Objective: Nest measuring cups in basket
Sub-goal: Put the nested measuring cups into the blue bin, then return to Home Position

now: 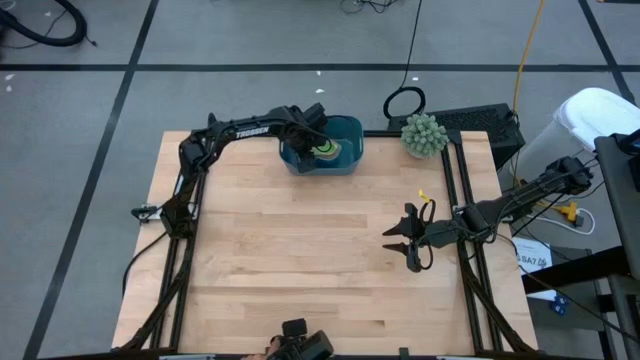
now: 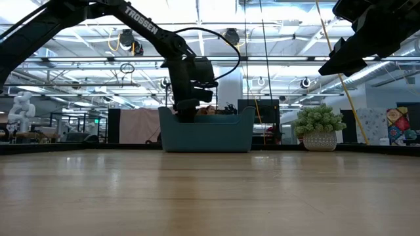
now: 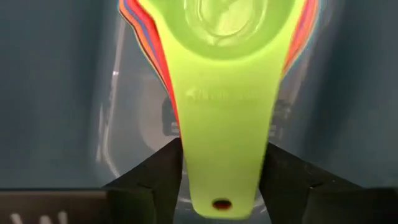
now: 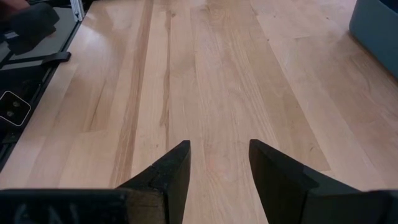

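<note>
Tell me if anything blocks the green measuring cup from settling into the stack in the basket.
Nothing visible does. The green measuring cup already sits on the stacked cups inside the basket, its handle between the left gripper fingers. The right gripper waits over the table.

Measuring cups (image 1: pixel 325 151) lie nested in the basket (image 1: pixel 347 128), plant (image 1: pixel 424 134) beside it.

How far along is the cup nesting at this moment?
Nearly done: the nested stack of plastic measuring cups, green on top, sits inside the teal rectangular plastic basket. The left gripper straddles the green handle, release unconfirmed. The right gripper hovers open over bare table.
</note>
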Robot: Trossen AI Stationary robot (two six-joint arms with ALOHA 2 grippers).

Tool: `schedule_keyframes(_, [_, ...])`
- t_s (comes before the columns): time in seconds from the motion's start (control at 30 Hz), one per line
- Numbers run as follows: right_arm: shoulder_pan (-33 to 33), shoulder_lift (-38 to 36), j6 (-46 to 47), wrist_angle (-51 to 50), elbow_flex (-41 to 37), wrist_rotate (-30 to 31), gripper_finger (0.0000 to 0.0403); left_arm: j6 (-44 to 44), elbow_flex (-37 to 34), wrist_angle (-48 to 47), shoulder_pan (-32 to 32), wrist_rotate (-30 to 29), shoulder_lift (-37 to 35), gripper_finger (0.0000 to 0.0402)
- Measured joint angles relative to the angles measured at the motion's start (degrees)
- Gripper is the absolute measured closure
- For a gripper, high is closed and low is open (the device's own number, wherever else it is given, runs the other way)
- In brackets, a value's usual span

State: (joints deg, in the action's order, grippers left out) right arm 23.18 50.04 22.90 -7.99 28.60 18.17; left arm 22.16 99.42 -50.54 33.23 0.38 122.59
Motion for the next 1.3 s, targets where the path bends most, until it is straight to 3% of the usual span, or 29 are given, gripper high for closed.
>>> schedule_keyframes(0.33, [0.0, 0.0, 0.0, 0.0, 0.0, 0.0, 0.0245, -0.1, 0.0, 0.1, 0.0, -1.9, 0.1, 0.0139])
schedule_keyframes(0.6, [0.0, 0.0, 0.0, 0.0, 0.0, 0.0, 0.0245, 0.2, 0.9, -0.3, -0.8, -5.1, 0.1, 0.0108])
schedule_keyframes(0.97, [0.0, 0.0, 0.0, -0.1, 0.0, 0.0, 0.0245, 1.4, 7.3, -7.2, -3.1, -6.5, 0.1, 0.0087])
schedule_keyframes(1.3, [0.0, -0.1, -0.8, -0.1, 0.0, 1.5, 0.0245, 0.2, 17.1, -12.5, -7.4, -6.5, -1.0, 0.0117])
